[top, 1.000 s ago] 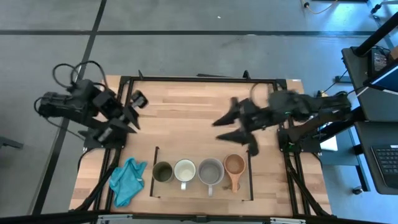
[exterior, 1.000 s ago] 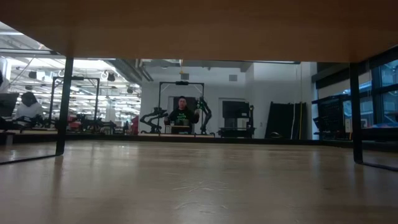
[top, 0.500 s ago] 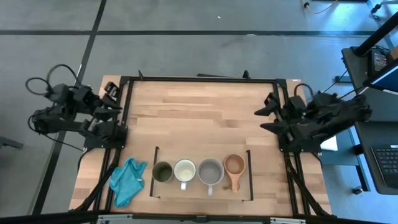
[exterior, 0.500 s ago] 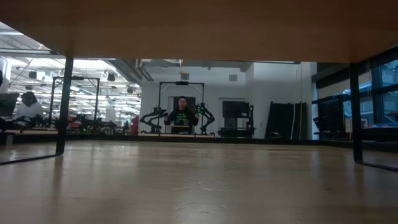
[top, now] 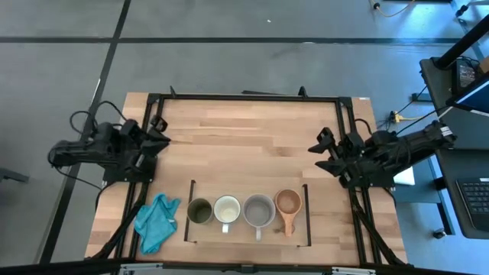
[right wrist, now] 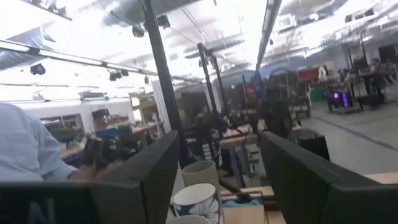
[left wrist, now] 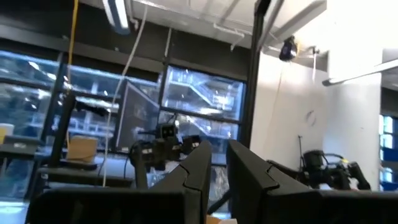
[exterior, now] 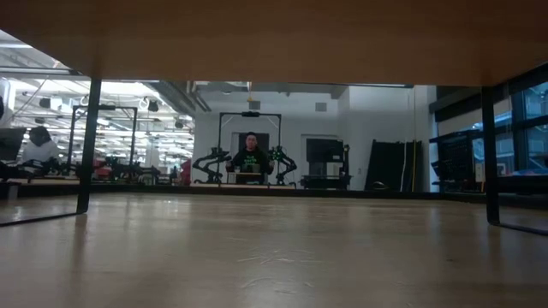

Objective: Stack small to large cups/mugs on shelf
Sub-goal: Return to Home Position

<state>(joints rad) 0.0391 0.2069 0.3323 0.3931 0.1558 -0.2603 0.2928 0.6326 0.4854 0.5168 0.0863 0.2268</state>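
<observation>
While both arms sit at the table's point(top: 244, 137) side edges, you have the left gripper point(top: 158, 131) over the left frame rail and the right gripper point(top: 322, 149) over the right one, both well apart from the shelf point(top: 248, 235). Your left wrist view shows its fingers point(left wrist: 198, 171) drawn nearly together around nothing. Your right wrist view shows its fingers point(right wrist: 158, 168) spread wide and empty.

On the shelf, near the table's front edge, four vessels stand in a row. From the left these are the dark olive-green cup point(top: 199, 211), white mug point(top: 227, 208), grey mug point(top: 259, 210) and wooden long-handled cup point(top: 288, 202). Bare wood lies between them and each gripper.

A teal cloth point(top: 157, 221) lies crumpled just outside the shelf's left rail. Beyond the table, a person point(exterior: 250, 155) shows far off in the room.
</observation>
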